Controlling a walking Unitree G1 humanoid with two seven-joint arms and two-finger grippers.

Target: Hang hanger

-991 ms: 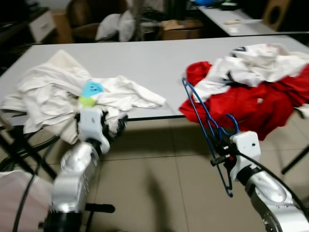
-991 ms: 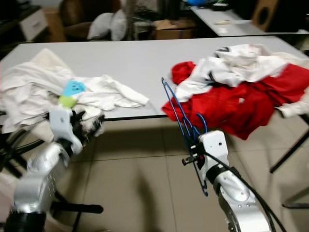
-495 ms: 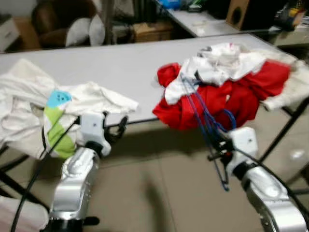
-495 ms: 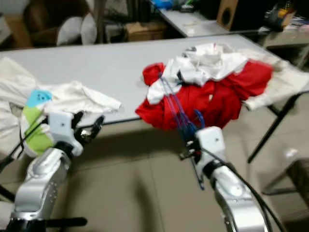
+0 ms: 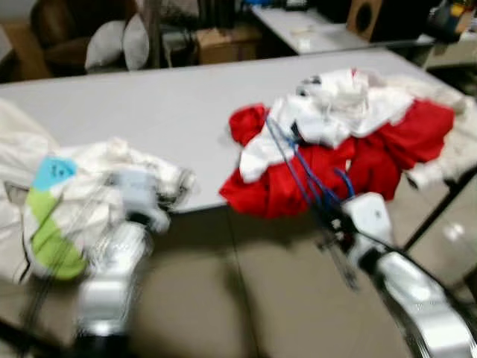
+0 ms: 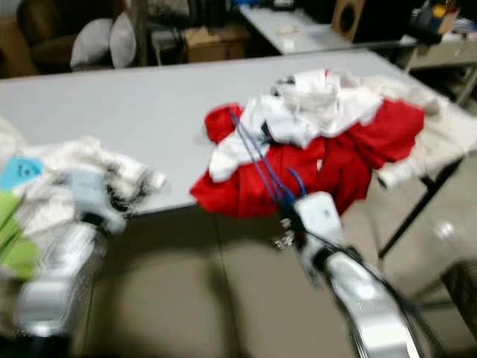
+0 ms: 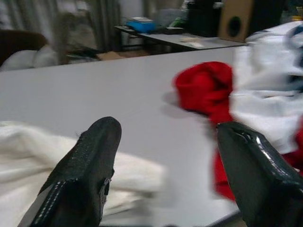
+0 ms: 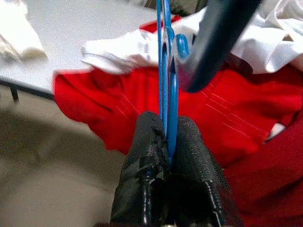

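Pinching the blue hanger (image 8: 164, 61) by its thin wire, the right gripper (image 8: 165, 142) has both fingers pressed together on it, carrying it upright before the red garment (image 8: 246, 113), probably to keep it free of snags. Beyond, the left gripper (image 7: 165, 156) hovers spread wide and empty over the grey table (image 7: 94, 99).

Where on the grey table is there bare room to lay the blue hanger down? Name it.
Free: the bare stretch of the grey table between the white clothes pile on the robot's left and the red and white clothes heap on its right, widening toward the far edge. Both ends are crowded. The right gripper is shut on the blue wire hanger.
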